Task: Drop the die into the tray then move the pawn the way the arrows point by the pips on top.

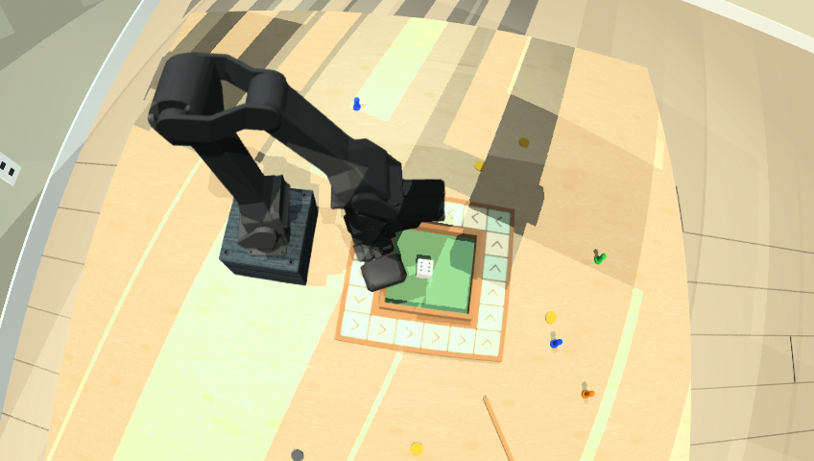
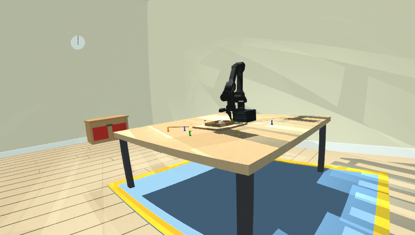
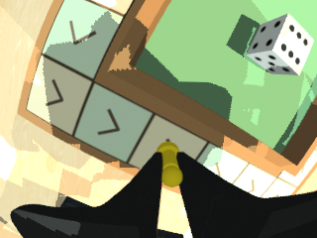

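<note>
The white die (image 1: 424,267) (image 3: 280,44) lies in the green dice tray (image 1: 451,279) (image 3: 198,34) in the middle of the board (image 1: 422,336) (image 3: 99,126); six pips show on its top in the top view. My gripper (image 3: 168,158) is shut on the yellow pawn (image 3: 170,162) and holds it low over a square (image 3: 168,135) on the board's side nearest the arm's base. In the top view the gripper's body (image 1: 383,271) hides the pawn and that square. In the exterior view the arm (image 2: 230,99) leans down over the board (image 2: 221,125).
Loose pawns lie on the table: blue (image 1: 356,104), green (image 1: 599,257), blue (image 1: 556,342), orange (image 1: 586,393). Yellow discs (image 1: 550,317) (image 1: 479,165) (image 1: 416,448), a grey disc (image 1: 297,454) and a thin wooden stick (image 1: 497,428) lie around. The arm's base (image 1: 268,239) stands left of the board.
</note>
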